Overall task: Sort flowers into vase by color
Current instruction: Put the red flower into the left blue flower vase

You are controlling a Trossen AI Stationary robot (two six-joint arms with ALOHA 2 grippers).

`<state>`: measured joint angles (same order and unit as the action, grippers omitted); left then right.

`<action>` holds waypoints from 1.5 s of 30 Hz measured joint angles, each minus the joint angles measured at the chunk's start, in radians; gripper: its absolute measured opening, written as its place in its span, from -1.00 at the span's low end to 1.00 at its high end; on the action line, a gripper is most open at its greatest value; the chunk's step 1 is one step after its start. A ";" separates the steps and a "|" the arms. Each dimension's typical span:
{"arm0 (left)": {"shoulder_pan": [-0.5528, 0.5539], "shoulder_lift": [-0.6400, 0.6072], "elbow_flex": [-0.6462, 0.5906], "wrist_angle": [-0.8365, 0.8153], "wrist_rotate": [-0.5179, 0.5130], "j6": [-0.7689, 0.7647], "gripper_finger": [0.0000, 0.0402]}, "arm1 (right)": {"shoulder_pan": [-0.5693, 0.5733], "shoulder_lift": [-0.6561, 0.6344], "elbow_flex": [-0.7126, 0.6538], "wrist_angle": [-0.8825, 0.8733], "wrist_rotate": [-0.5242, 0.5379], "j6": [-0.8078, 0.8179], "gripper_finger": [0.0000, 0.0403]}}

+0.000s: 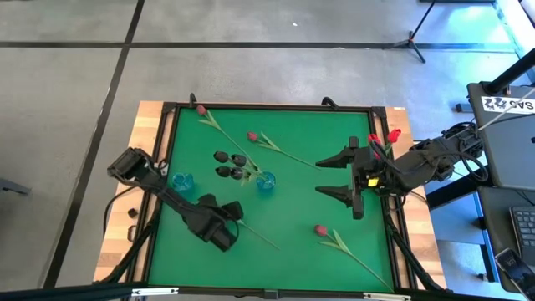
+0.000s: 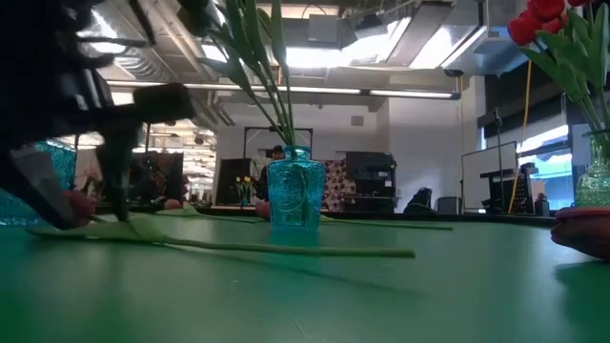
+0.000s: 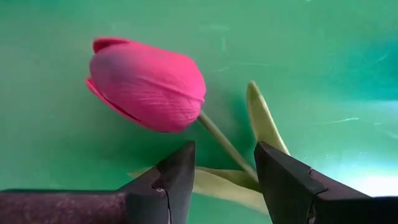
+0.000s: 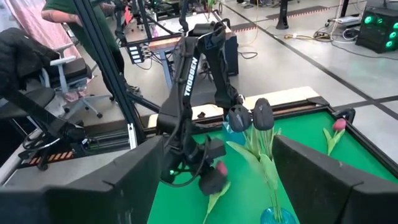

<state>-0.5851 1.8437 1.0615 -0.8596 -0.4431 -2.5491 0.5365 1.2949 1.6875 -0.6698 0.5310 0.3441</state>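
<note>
On the green-topped bench (image 1: pixel 284 209) a pick-up step is judged to be in hand: the left gripper (image 1: pixel 224 237) is set low over a pinkish-red artificial tulip (image 3: pixel 148 84) lying flat near the front of the mat, its fingers held apart on either side of the thin green stem (image 3: pixel 225 145) just below the bud, nothing yet clamped. A closing of those fingers on the stem is what the next move calls for, then a lift toward the blue vase beside the left arm. The right gripper (image 1: pixel 349 177) is held wide and empty above the mat's right side.

A blue glass vase (image 1: pixel 266 182) near the middle is already filled with black-headed tulips (image 1: pixel 230 164); a second blue glass vase (image 1: pixel 181 181) stands beside the left arm, and bright red tulips (image 1: pixel 386 136) are seen at the right edge, where a clear vase (image 2: pixel 596 176) shows in the low view. Three more pinkish-red tulips are left lying on the mat: one at the back left (image 1: pixel 201 109), one behind the middle vase (image 1: pixel 252 136), one at the front right (image 1: pixel 320 229).

The targeted bud is closed, ribbed and fabric-like, with narrow pale-green leaves (image 3: pixel 264 118) beside its stem.
</note>
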 joint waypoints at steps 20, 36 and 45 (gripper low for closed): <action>0.079 -0.002 -0.053 0.083 -0.031 0.091 -0.90 | 0.000 0.000 0.000 -0.014 -0.012 0.015 0.48; -0.153 -0.313 -0.044 0.025 -0.386 0.274 -0.98 | 0.000 0.000 0.000 -0.015 -0.072 0.018 0.48; -0.291 -0.589 -0.044 -0.053 -0.784 0.949 -0.99 | 0.000 0.000 0.000 -0.013 -0.076 0.011 0.48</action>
<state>-0.8761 1.2547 1.0176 -0.9131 -1.2269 -1.6000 0.5365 1.2953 1.6875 -0.6830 0.4553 0.3553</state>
